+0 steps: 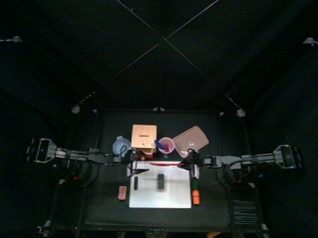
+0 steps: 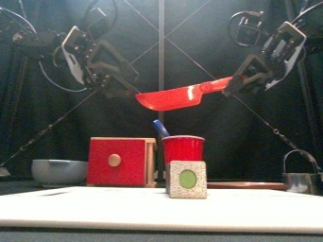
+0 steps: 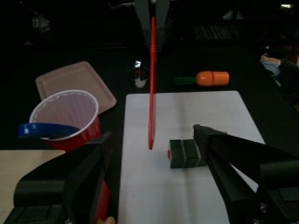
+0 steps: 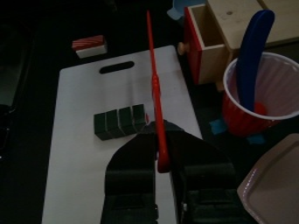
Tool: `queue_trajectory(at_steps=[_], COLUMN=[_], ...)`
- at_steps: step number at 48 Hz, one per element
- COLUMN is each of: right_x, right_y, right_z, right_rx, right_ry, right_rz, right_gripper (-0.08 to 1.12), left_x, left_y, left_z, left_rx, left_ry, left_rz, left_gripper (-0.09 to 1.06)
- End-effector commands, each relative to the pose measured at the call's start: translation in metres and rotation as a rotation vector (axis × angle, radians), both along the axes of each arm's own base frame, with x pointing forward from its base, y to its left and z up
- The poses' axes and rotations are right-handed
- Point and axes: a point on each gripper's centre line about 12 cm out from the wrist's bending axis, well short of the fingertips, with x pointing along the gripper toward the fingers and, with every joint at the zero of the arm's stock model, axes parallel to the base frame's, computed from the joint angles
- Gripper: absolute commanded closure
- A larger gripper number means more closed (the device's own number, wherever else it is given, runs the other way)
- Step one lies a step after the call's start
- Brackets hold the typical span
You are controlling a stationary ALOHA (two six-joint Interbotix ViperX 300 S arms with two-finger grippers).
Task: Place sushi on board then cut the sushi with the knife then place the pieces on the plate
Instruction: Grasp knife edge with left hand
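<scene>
R gripper [image 4: 160,144] jaws clamped on red plastic toy knife [image 2: 183,95], held aloft over white cutting board [image 4: 93,96]. I see dark green toy sushi roll [image 4: 121,121] lying on board, under blade. L gripper [image 3: 152,140] jaws wide apart, above board.

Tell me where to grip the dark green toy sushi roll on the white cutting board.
Probably from above, jaws across its two long flat sides near one end: the dark green toy sushi roll lies flat on the white cutting board, bare board beside both sides.
</scene>
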Motion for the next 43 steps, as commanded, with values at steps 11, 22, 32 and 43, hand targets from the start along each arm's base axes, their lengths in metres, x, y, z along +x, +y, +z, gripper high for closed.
queue_trajectory(at_steps=[11,22,32,43], right_x=[0.006,0.006,0.006,0.008], right_y=[-0.002,-0.001,0.0,-0.001], right_z=[0.012,0.011,0.008,0.006], right_rx=[-0.005,-0.005,-0.003,-0.003], right_ry=[-0.04,-0.038,-0.027,-0.02], right_rz=[-0.004,-0.002,0.0,-0.003], right_gripper=[0.67,0.67,0.67,0.67], left_x=[0.034,0.037,0.037,0.037], left_y=[0.004,0.004,0.003,0.003], left_z=[-0.007,-0.004,-0.005,-0.006], left_rx=[-0.025,-0.022,-0.023,-0.022], left_ry=[0.139,0.15,0.154,0.161], left_rz=[0.028,0.027,0.025,0.024], left_gripper=[-0.01,0.12,0.19,0.2])
